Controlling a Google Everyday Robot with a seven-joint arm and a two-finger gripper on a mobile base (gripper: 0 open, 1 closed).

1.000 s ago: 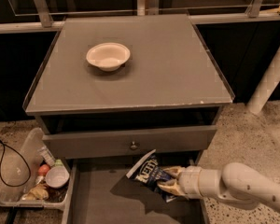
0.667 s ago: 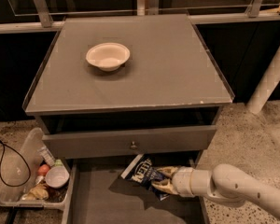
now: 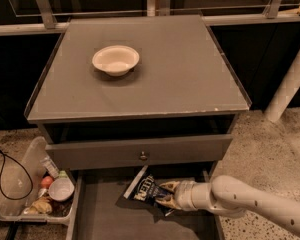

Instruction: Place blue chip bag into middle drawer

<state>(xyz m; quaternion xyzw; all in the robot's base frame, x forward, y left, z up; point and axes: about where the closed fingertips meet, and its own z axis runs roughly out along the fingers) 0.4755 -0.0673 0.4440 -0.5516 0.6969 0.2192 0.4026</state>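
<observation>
The blue chip bag point(image 3: 144, 187) is a dark navy foil bag with white lettering, held over the open middle drawer point(image 3: 104, 218), tilted, just below the closed drawer front. My gripper point(image 3: 166, 194) comes in from the right on a white arm and is shut on the bag's right end. The drawer's flat grey floor shows to the left and in front of the bag. I cannot tell whether the bag touches the floor.
A cream bowl point(image 3: 115, 60) sits on the grey cabinet top point(image 3: 180, 69). The upper drawer front with a small round knob point(image 3: 143, 156) is closed. A clear bin point(image 3: 25, 189) of small items stands on the floor at the left, by a black cable point(image 3: 5, 171). A white post point(image 3: 290, 86) stands at the right.
My gripper has moved the chip bag leftward and slightly lower over the open drawer. The bowl and drawers have not moved.
</observation>
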